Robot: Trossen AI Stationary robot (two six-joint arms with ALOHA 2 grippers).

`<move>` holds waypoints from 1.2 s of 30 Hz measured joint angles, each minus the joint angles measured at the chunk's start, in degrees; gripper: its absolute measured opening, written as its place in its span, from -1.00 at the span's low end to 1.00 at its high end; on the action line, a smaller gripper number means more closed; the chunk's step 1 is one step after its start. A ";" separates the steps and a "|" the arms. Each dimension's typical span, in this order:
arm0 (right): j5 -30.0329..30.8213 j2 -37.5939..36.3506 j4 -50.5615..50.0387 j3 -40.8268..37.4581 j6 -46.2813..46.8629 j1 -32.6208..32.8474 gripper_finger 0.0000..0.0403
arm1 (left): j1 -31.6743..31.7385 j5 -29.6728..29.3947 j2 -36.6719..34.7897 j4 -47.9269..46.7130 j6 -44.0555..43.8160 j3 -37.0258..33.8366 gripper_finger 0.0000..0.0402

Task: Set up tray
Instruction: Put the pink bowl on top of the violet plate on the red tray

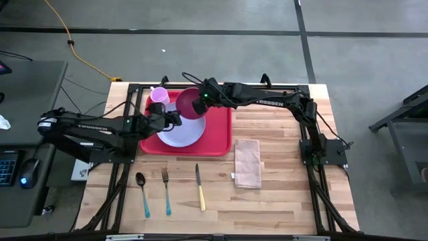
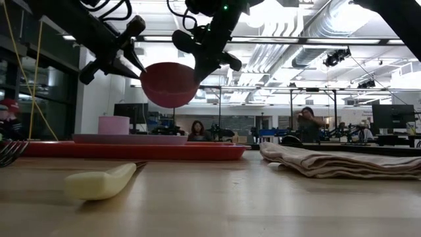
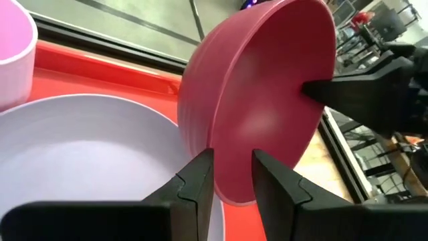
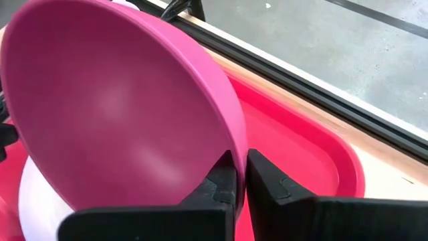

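A red tray (image 1: 217, 137) lies on the table with a lavender plate (image 1: 184, 134) on it and a pink cup (image 1: 159, 96) at its far left corner. Above the tray's far part hangs a dark pink bowl (image 1: 189, 104), mouth up, with my right gripper (image 4: 241, 177) shut on its rim. My left gripper (image 3: 233, 184) comes from the table's left over the plate. It is open, one finger on each side of the bowl's left rim (image 3: 231, 194). My right gripper pinches the bowl's rim (image 4: 239, 157) on the bowl's right side, one finger inside the bowl and one outside. It comes slanting down from the table's right. The bowl (image 2: 170, 85) hangs clear of the tray and plate. Whether my left gripper touches the rim, I cannot tell.
Near the front edge lie a spoon (image 1: 142, 191), a fork (image 1: 166, 191) and a yellow-handled knife (image 1: 200, 187). A folded beige napkin (image 1: 248, 163) lies right of the tray. People sit in the room beyond the table.
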 joint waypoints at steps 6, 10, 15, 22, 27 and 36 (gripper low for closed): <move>-0.56 0.00 0.41 0.00 0.00 0.00 -1.00 | 0.37 0.90 0.08 -0.17 -0.03 0.00 -0.34; -1.28 0.02 1.28 -0.02 -0.07 0.00 -1.00 | 0.37 0.83 0.96 -0.25 -0.29 0.00 -0.34; -1.11 0.02 1.77 -0.04 -0.20 0.62 -1.00 | 0.39 0.41 2.43 -0.07 -1.11 -0.02 -0.34; -1.20 0.04 1.85 -0.04 -0.15 1.04 -1.00 | 0.37 -0.45 3.17 -0.73 -2.60 -0.02 -0.34; -1.23 0.04 2.23 -0.04 -0.04 1.62 -1.00 | 0.37 -1.68 3.17 -1.25 -2.58 -0.02 -0.34; -2.98 0.04 4.22 -0.04 0.23 2.70 -1.00 | 0.37 -1.30 3.23 -1.07 -2.90 -0.02 -0.65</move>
